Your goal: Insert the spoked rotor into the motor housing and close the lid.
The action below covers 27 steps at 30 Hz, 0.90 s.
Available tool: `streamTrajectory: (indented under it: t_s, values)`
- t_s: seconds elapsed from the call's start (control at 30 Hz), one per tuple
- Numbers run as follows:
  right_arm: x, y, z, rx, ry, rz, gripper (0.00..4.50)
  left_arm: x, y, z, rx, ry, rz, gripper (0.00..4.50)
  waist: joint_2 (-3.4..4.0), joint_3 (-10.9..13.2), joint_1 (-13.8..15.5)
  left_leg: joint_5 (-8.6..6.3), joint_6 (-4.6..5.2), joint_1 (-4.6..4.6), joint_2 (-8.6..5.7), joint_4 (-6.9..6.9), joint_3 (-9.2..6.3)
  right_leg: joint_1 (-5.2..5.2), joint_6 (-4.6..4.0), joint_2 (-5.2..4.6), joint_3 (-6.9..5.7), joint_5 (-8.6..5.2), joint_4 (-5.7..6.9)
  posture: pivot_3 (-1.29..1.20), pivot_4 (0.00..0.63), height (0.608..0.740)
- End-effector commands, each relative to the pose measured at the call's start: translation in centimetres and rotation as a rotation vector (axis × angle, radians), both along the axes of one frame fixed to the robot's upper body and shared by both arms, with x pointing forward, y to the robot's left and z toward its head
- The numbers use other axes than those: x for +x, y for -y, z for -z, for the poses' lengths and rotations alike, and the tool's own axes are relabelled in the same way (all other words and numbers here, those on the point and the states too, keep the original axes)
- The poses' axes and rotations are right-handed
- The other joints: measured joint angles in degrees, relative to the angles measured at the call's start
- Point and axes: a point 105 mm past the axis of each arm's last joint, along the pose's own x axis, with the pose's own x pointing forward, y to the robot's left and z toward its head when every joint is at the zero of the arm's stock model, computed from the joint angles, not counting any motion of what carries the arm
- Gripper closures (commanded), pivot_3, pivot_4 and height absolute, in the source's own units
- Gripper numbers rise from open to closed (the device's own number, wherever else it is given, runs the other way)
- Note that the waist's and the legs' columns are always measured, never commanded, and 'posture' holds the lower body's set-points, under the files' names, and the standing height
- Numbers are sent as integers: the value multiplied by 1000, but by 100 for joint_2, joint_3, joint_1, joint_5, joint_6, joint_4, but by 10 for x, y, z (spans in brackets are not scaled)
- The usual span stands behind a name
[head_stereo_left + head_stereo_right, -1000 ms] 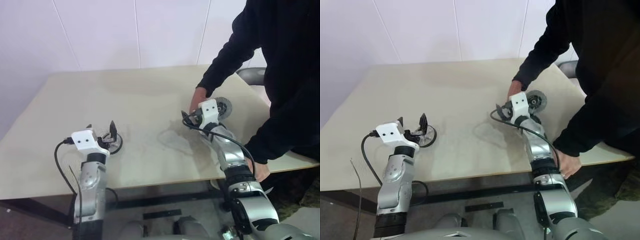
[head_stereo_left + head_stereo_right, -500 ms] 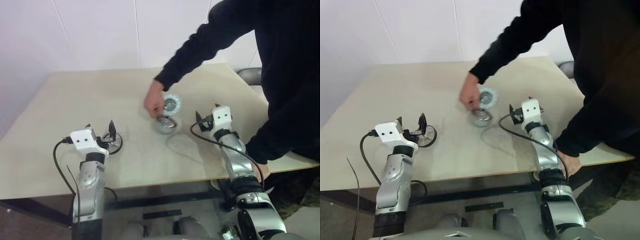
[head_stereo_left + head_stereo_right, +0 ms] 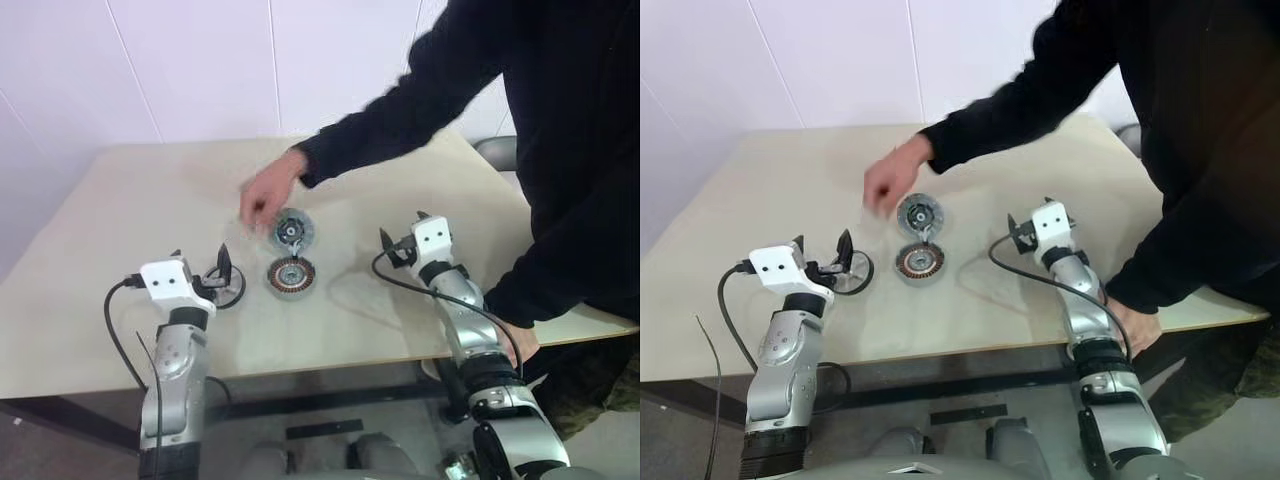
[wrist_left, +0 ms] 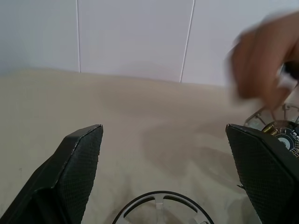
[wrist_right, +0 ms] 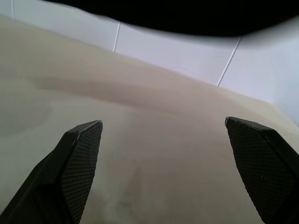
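- Beige table (image 3: pixel 150 330) under both my arms, with the motor parts laid out towards its middle.
- The motor housing (image 3: pixel 291 274), with its copper windings, lies flat on the table between my two grippers, nearer the left one.
- The lid (image 3: pixel 291 231), a grey disc with a small hub, lies flat just beyond the housing; I cannot tell whether the two rims touch.
- The spoked rotor (image 3: pixel 228 289) lies flat on the table right at my left gripper (image 3: pixel 203 274). In the left wrist view its thin ring and spokes sit low between the two black fingers (image 4: pixel 77 163).
- My left gripper's fingers are spread wide and hold nothing; the ring lies between them on the table.
- My right gripper (image 3: pixel 400 236) hovers over bare table to the right of the housing, well apart from it. Its fingers (image 5: pixel 77 158) stand wide apart with nothing between them.
- A person in a black sleeve (image 3: pixel 400 110) reaches in from the far right; their hand (image 3: pixel 265 196) is just beyond the lid, to its left, and blurred.
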Motion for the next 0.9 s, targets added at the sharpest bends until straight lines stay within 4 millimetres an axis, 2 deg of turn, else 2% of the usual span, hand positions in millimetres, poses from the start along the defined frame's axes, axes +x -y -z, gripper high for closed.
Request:
streamTrajectory:
  t_s: [0.03,0.4,0.9]
  values:
    - [5,-11,-14,1,46,-13,64,1,0,-19,22,65,10,37,0,0,-1,0,0,0,0,0,0,0,0,0,0,0,0,0,0,740]
    - [12,-23,-16,0,49,6,64,7,3,-21,29,73,28,37,0,0,-1,0,0,-1,0,0,-1,-1,1,-1,0,1,0,0,0,740]
    - [10,-43,-11,0,35,0,64,6,5,-21,41,68,39,37,0,0,-9,0,0,-2,0,0,-1,-1,3,-2,0,2,0,0,0,740]
